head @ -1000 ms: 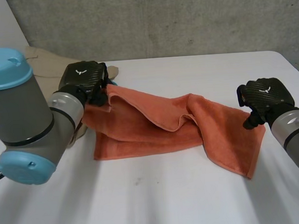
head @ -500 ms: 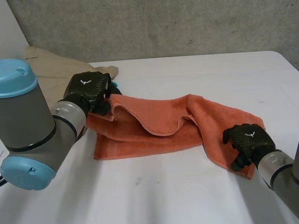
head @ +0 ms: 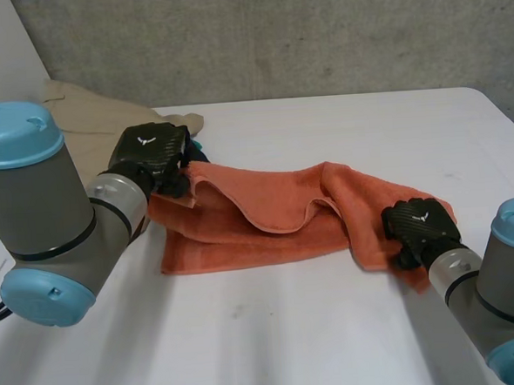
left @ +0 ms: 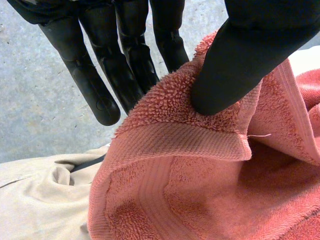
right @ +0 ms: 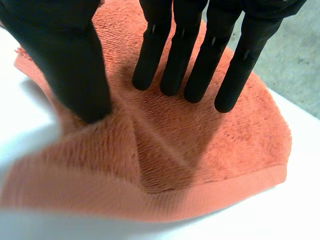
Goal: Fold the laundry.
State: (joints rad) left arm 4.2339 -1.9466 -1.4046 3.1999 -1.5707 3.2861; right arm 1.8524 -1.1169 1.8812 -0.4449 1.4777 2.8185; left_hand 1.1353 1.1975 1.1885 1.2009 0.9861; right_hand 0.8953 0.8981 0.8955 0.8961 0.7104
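- Orange terry towel [head: 276, 217], rumpled, lies across the white table [head: 340, 122], far edge folded over loosely.
- Left hand [head: 153, 155] pinches its far-left hemmed corner, thumb against fingers.
- Right hand [head: 420, 226] presses its near-right end, fingers straight, thumb apart.

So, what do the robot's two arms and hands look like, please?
The left arm and the right arm are thick grey cylinders with light-blue round caps. The left hand and the right hand are black, each with a small white mark on its back.
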